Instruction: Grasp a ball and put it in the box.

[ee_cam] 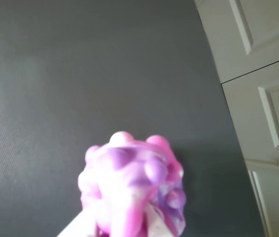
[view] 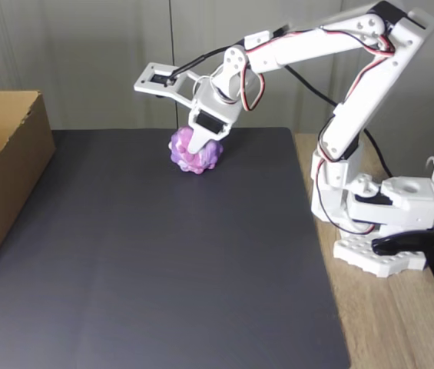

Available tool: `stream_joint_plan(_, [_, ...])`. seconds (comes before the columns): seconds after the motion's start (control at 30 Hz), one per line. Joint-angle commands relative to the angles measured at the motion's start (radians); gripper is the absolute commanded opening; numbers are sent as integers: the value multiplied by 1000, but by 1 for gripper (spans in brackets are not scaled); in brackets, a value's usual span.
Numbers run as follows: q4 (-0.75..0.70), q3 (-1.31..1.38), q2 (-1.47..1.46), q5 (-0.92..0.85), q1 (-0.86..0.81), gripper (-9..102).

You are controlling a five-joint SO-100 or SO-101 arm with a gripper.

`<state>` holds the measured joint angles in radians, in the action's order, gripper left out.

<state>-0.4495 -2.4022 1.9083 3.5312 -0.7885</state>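
pincer (view: 200, 156) clamped on ball (view: 194, 155), far surface | fixed view: box (view: 5, 173) at left | wrist view: ball (ee_cam: 132, 185) close, blurred

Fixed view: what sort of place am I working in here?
Likely a home or hobby desk setup: a wooden tabletop with a dark mat, a cardboard box at the left, and white panelled doors in the wrist view.

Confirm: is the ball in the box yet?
Not yet. The ball sits in the gripper over the dark mat, apart from the box.
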Motion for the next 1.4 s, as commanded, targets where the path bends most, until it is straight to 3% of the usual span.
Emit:
stream_joint_plan(0.0, [6,3,40,-11,14,8])
stream_joint_plan(0.7, [-112,66,249,-83,106,9])
stream_joint_plan(1.07, [-201,442,190,-124,215,9])
stream_joint_plan(1.37, [-118,653,126,-140,322,9])
